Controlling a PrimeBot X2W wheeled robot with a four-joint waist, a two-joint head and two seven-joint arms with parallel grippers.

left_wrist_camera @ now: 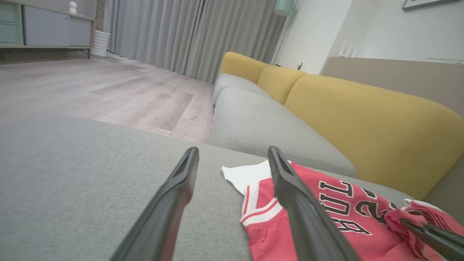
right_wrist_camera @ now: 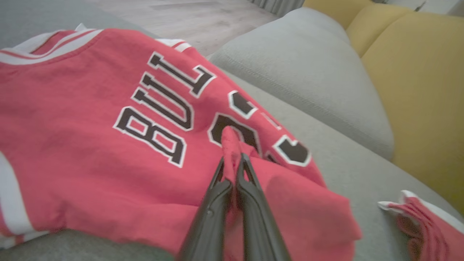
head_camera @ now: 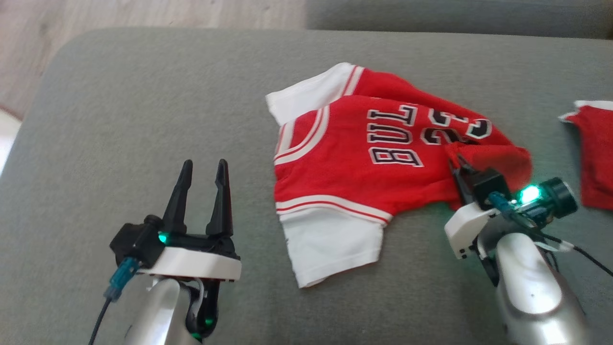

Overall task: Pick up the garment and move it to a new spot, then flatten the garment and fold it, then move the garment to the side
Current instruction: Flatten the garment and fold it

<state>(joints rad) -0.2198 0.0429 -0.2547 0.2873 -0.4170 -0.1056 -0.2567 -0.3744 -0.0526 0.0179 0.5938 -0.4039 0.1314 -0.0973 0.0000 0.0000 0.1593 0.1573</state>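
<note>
Right hand (right_wrist_camera: 232,162) pinches red "BUL" jersey (right_wrist_camera: 90,145).

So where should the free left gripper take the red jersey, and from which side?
Probably the near white sleeve: it lies flat, its loose edge facing the open left gripper, so come in low from the robot's left. The right gripper pinches the red jersey by a raised fold at the other end.

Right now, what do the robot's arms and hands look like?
The left gripper and right gripper each have two long, pointy black fingers on a white collar. The forearms are shiny silver. A green light glows at each wrist, beside a teal plug with a thin black cable.
</note>
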